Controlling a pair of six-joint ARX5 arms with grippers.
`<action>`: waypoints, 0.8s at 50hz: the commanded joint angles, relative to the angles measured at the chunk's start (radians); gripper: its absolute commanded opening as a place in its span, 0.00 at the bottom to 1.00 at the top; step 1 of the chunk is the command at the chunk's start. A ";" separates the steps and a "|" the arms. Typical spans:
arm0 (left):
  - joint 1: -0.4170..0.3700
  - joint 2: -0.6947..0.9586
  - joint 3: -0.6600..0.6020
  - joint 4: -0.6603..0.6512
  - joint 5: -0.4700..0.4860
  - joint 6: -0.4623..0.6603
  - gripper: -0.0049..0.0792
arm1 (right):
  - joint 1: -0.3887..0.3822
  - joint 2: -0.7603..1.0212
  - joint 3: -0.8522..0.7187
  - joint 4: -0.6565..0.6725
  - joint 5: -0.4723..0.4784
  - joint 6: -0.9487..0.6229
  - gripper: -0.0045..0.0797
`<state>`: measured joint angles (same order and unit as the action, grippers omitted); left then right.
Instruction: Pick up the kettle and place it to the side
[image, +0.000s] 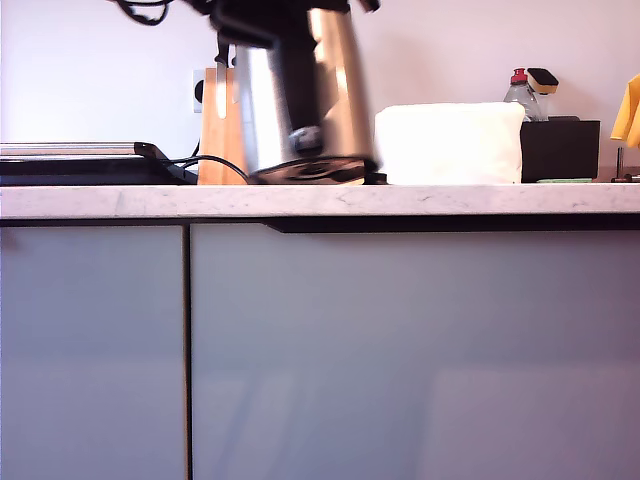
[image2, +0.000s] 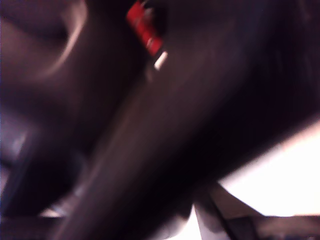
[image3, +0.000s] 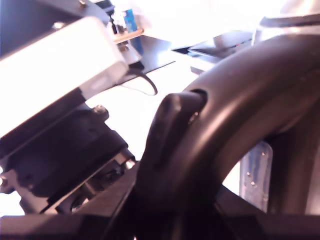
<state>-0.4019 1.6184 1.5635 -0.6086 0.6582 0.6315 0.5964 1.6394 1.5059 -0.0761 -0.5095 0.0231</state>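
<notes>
**Kettle off its base, tilted, held from the handle**

You have the kettle (image: 300, 95) lifted at the far left-centre of the counter (image: 320, 200) in the exterior view, blurred by motion and leaning, its foot just above the counter. The knife block (image: 220, 125) stands just behind and to its left in that view; the white folded cloth (image: 450, 142) lies just to its right, with a black box (image: 560, 148) further right.

The kettle's long axis runs near upright, tipped a little, and its black handle (image3: 235, 115) faces the camera side. In the second wrist view that handle arches close across the lens, with part of an arm's housing (image3: 60, 150) beside it, so my second gripper sits right at the handle; you cannot tell from this whether its fingers are clenched on it. The first wrist view is dark blur with a red tab (image2: 145, 30) only, so my first gripper's state cannot be told either.

In my judgement the move ahead turns on clearance: free counter lies nearer you, so the foot must stay clear of the counter while going sideways
</notes>
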 joint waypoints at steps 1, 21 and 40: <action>0.082 -0.043 0.053 0.024 -0.039 0.003 0.03 | 0.013 -0.054 0.093 0.048 -0.005 -0.072 0.04; 0.132 -0.098 0.053 -0.019 -0.098 0.005 0.03 | 0.019 -0.017 0.120 0.086 -0.005 -0.045 0.04; 0.221 -0.112 0.053 -0.112 -0.151 0.009 0.03 | 0.058 0.051 0.151 0.125 -0.013 -0.019 0.04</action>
<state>-0.3000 1.5639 1.5639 -0.7746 0.5945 0.6491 0.6559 1.7542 1.5818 0.0002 -0.5156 0.0860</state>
